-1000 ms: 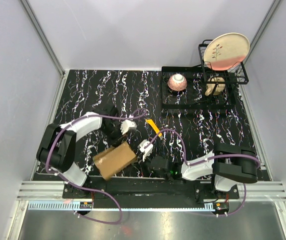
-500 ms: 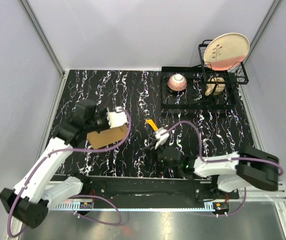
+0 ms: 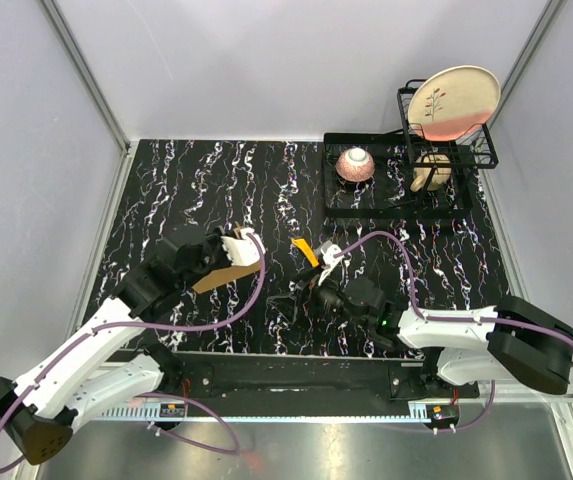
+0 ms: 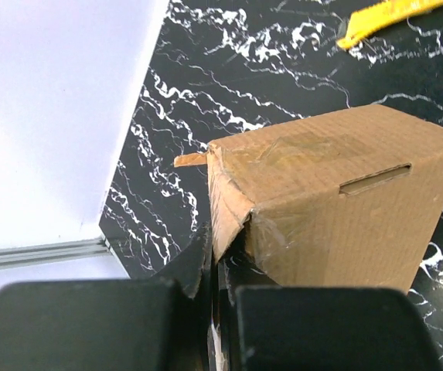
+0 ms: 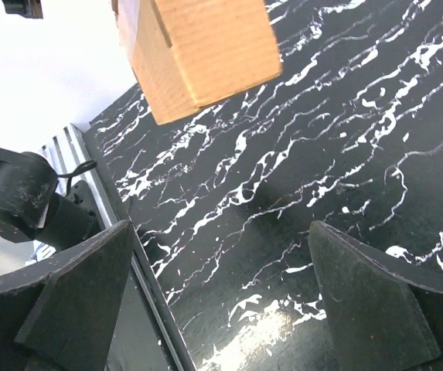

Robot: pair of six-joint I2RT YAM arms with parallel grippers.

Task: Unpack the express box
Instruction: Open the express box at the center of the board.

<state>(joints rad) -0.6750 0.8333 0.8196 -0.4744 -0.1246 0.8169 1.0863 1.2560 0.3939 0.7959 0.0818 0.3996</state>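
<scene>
The express box (image 3: 216, 278) is a brown cardboard box hanging tilted above the left middle of the black marbled table. My left gripper (image 3: 223, 262) is shut on a corner flap of the box (image 4: 337, 197); in the left wrist view the black fingers (image 4: 206, 259) pinch the flap edge. My right gripper (image 3: 304, 292) stands open to the right of the box, low over the table. In the right wrist view its gripper (image 5: 221, 267) has nothing between its fingers, and the box (image 5: 198, 50) floats beyond them at the top.
A yellow utility knife (image 3: 308, 250) lies on the table just behind the right gripper, also seen as the knife (image 4: 383, 14). A black dish rack (image 3: 396, 185) at the back right holds a pink bowl (image 3: 355, 164) and an upright plate (image 3: 454, 100).
The left arm has lifted the box from the near edge and carried it back and left. The right gripper has opened and moved away from the box, toward the table's middle.
</scene>
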